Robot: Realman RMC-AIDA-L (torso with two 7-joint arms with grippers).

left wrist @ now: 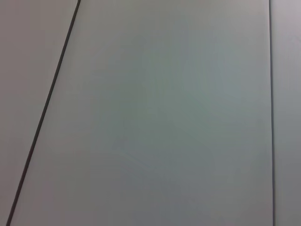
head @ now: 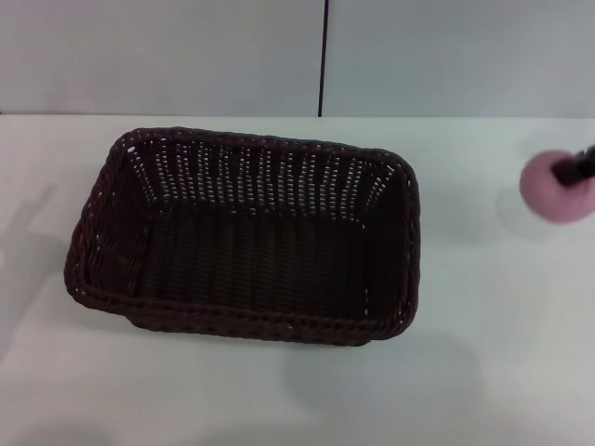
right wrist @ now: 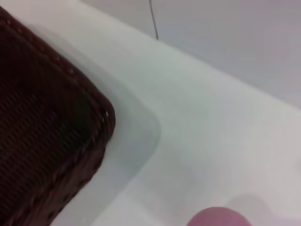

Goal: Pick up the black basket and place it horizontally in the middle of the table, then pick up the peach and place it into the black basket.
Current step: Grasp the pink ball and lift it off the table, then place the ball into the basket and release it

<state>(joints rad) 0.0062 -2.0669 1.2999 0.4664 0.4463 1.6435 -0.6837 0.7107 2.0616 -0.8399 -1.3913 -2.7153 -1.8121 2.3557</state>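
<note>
The black basket (head: 244, 237) lies lengthwise across the middle of the white table (head: 483, 372), open side up and with nothing in it. One of its corners shows in the right wrist view (right wrist: 51, 141). The pink peach (head: 550, 193) is at the far right edge of the head view, to the right of the basket. It casts a faint shadow on the table. A dark finger of my right gripper (head: 571, 171) lies across its top, and the gripper is closed on it. The peach's top also shows in the right wrist view (right wrist: 217, 217). My left gripper is out of view.
A grey panelled wall (head: 186, 56) with a dark vertical seam stands behind the table. The left wrist view shows only that wall (left wrist: 155, 117). White tabletop lies between the basket and the peach.
</note>
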